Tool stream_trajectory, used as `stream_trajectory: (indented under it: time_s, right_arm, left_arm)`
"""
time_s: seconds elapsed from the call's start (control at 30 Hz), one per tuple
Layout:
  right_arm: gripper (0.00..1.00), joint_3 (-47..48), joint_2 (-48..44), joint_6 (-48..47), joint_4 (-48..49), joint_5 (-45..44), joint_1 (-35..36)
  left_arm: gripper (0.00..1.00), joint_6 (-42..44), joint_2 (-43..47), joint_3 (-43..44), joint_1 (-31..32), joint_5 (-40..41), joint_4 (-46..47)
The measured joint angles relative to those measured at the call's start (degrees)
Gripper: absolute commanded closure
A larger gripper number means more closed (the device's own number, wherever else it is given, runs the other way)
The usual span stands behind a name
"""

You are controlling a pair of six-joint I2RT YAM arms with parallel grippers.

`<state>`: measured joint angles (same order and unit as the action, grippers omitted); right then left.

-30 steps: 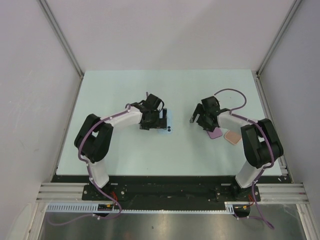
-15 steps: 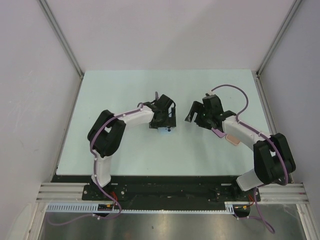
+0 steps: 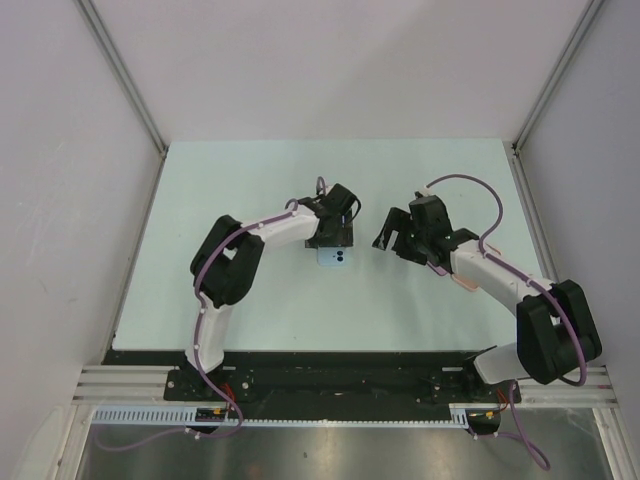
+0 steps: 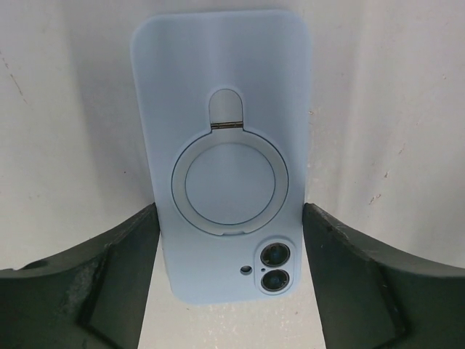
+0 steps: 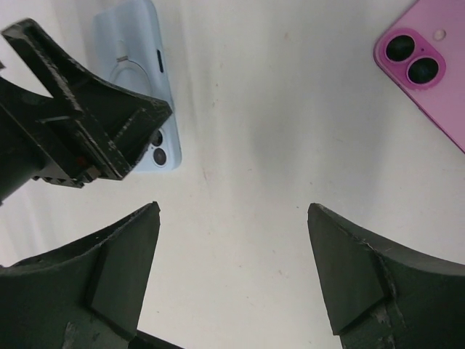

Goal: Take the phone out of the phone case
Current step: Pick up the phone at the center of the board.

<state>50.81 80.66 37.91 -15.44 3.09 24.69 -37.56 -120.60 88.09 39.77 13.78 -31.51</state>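
Observation:
A light blue phone case (image 4: 218, 109) with the phone in it lies back-up on the table, ring stand flat, two camera lenses (image 4: 275, 267) at the near corner. My left gripper (image 4: 230, 211) straddles its lens end, and both fingers (image 4: 131, 254) press against the long edges. From above, the case (image 3: 335, 259) shows just under the left gripper (image 3: 335, 243). My right gripper (image 3: 386, 238) hangs open to the right of it, over bare table, with nothing between its fingers (image 5: 123, 254). The same case (image 5: 138, 87) shows at that view's upper left.
A pink phone (image 5: 425, 69) lies back-up to the right of my right gripper (image 5: 232, 211). A peach-coloured case (image 3: 466, 281) peeks out beside the right forearm. White walls and metal rails enclose the pale table (image 3: 250, 190).
The left gripper has shifted right over the blue case and its jaws have narrowed onto the case's sides. The right arm has lifted its gripper higher above the table.

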Motion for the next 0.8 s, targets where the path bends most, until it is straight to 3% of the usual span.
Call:
stream_trajectory:
  time_s: [0.13, 0.3, 0.5, 0.57, 0.6, 0.7, 0.8]
  right_arm:
    - [0.13, -1.3, -0.2, 0.3, 0.2, 0.3, -0.1]
    - [0.14, -3.5, -1.4, 1.6, 2.0, 2.4, -1.3]
    - [0.17, -6.7, -1.0, 6.5, 8.4, 7.6, -4.6]
    - [0.18, -6.8, 0.6, 8.5, 11.7, 9.4, -5.3]
    - [0.18, -6.8, 2.1, 9.8, 14.3, 10.6, -5.3]
    - [0.18, -6.8, 6.1, 12.4, 18.7, 12.6, -4.6]
    - [0.18, -6.9, 8.3, 13.9, 20.4, 13.6, -3.5]
  left_arm:
    - [0.27, 0.0, 0.3, -0.4, 0.0, 0.1, 0.4]
    - [0.33, 0.1, 6.7, -9.4, -0.1, -3.1, 5.2]
    - [0.36, -0.1, 14.1, -16.0, -1.6, -13.9, 8.3]
    - [0.32, -0.1, 14.6, -16.5, -1.9, -16.7, 9.5]
    - [0.2, -0.1, 14.7, -16.5, -2.0, -17.6, 10.0]
    - [0.0, 0.3, 14.7, -16.4, -2.0, -17.8, 9.3]
    - [0.0, 0.9, 14.6, -15.0, -1.3, -13.5, 5.9]
